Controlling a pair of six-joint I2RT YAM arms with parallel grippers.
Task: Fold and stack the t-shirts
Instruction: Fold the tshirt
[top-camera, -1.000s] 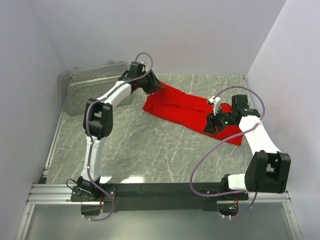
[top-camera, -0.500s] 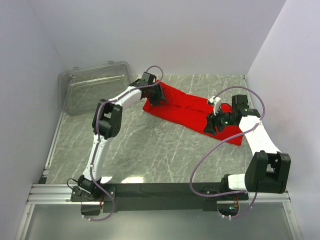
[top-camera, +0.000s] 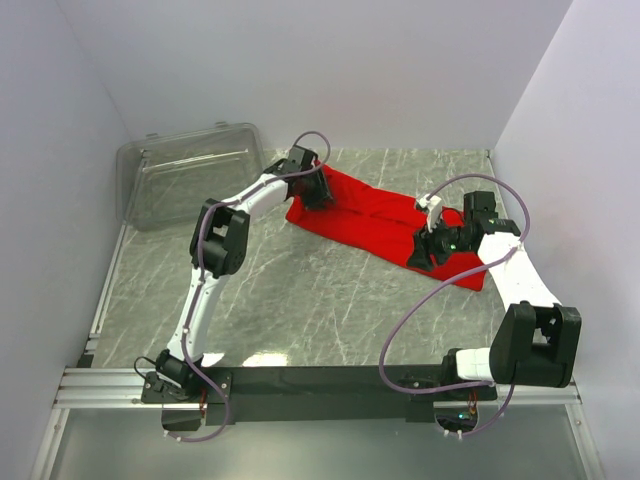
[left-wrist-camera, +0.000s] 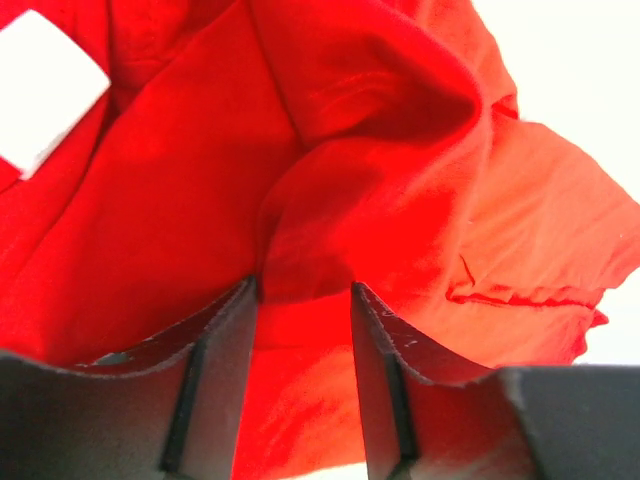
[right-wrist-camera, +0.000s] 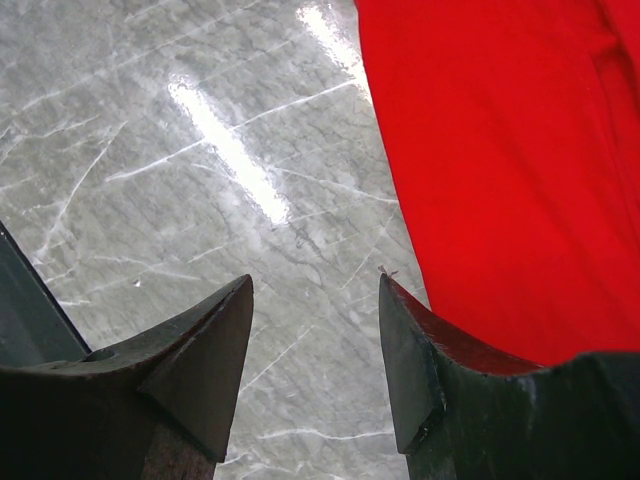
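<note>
A: Shirt (top-camera: 375, 218)?
B: Red, the only one in view. It lies in a rumpled strip on the table (top-camera: 300, 300), far side, right of centre. Not folded. Bin (top-camera: 185, 175) is far left, apart from it.
A: Left gripper (left-wrist-camera: 303, 290)?
B: At the strip's far-left end, jaws apart, with a raised fold of cloth right at the tips. Not clamped on it that I can see.
A: Right gripper (right-wrist-camera: 315, 285)?
B: At the near-right end, jaws apart, bare table between them. One finger (right-wrist-camera: 420, 380) is at the shirt's edge, the other is off the cloth.
A: Risks?
B: My guess: the left would close on a bunched ridge and take several layers or only a pinch. A lift would then drag a lump instead of spreading the shirt. The right sits beside the edge, so closing there may catch only the hem, or nothing. Uneven grabs would twist the shirt and skew the fold.
A: Stack?
B: None seen.
</note>
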